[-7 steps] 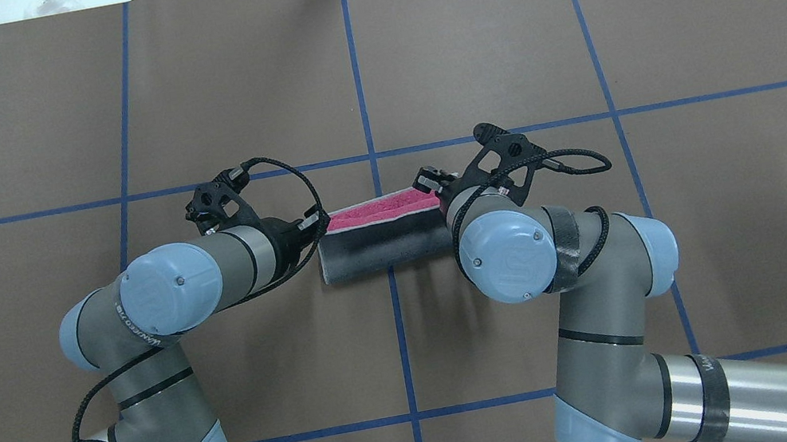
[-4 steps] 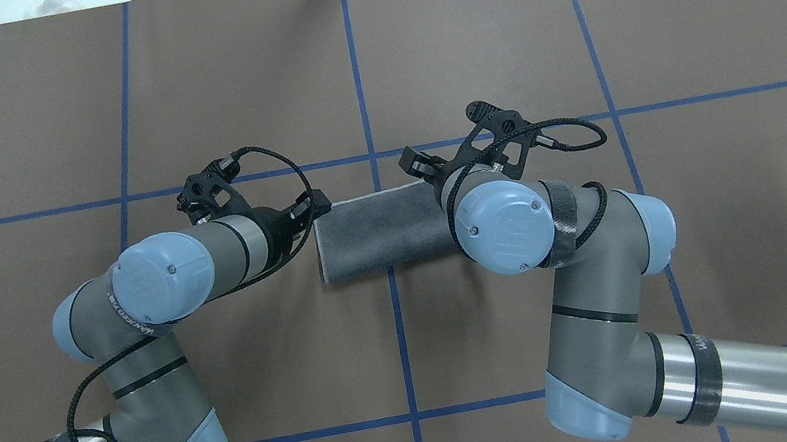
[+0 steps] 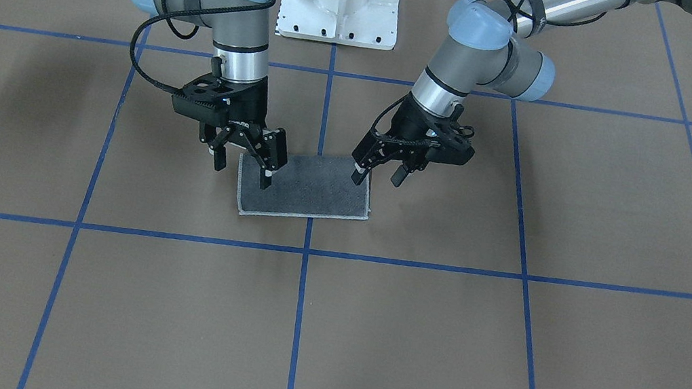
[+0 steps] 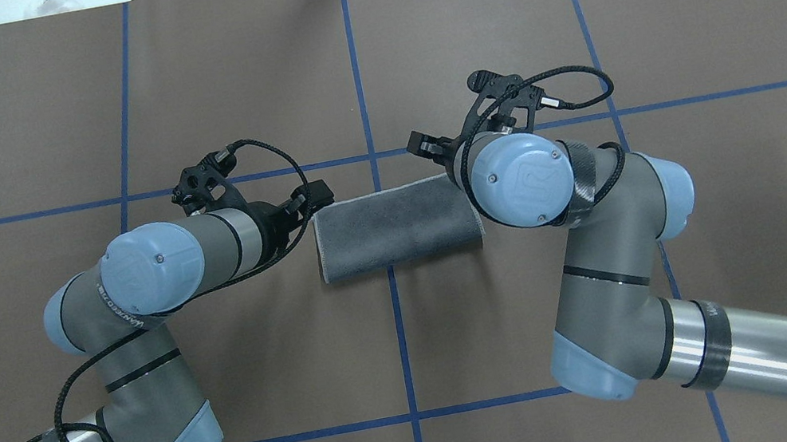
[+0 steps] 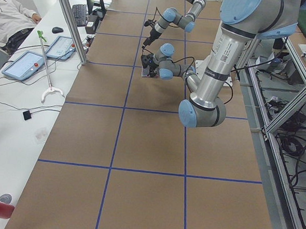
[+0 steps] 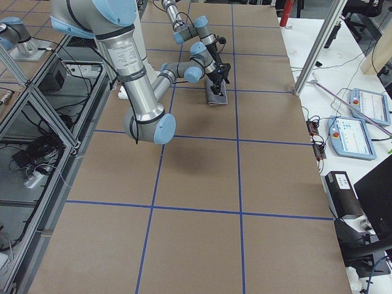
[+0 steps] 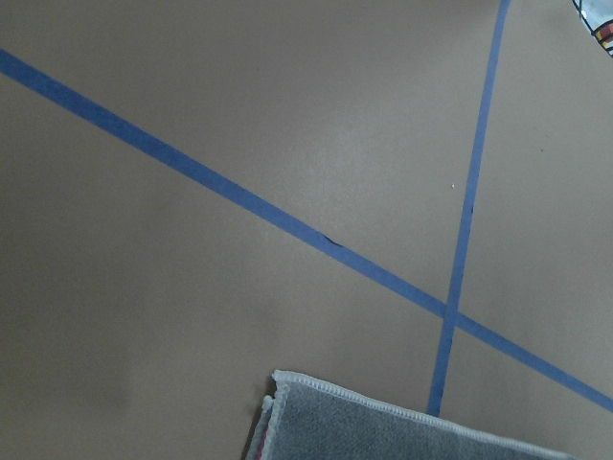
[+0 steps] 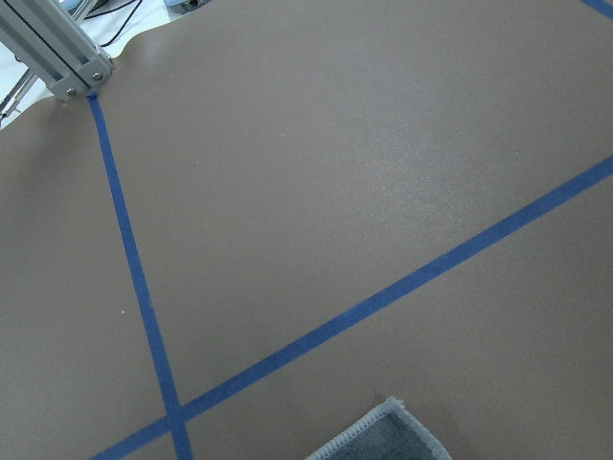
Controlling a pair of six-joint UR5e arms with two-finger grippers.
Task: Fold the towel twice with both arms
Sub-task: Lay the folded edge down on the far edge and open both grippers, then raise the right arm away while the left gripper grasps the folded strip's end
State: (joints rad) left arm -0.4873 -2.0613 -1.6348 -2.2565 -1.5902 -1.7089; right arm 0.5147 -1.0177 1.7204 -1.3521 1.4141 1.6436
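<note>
My left end effector (image 3: 378, 174) and right end effector (image 3: 243, 169): jaws spread, holding nothing, at towel (image 3: 305, 192) ends. Risk: next pinch catches top layer only, and first fold peels apart.

Table topped with a matte brown sheet (image 4: 647, 6), gridded with blue tape lines (image 4: 353, 58). On it: one folded dark grey terry towel with light grey hem (image 4: 395, 229), flat; one white bolted pedestal plate (image 3: 339, 8).

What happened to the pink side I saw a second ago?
The left gripper and right gripper folded the towel over away from the robot, hiding the pink, then opened and let go. The towel has not shifted on the table.
</note>
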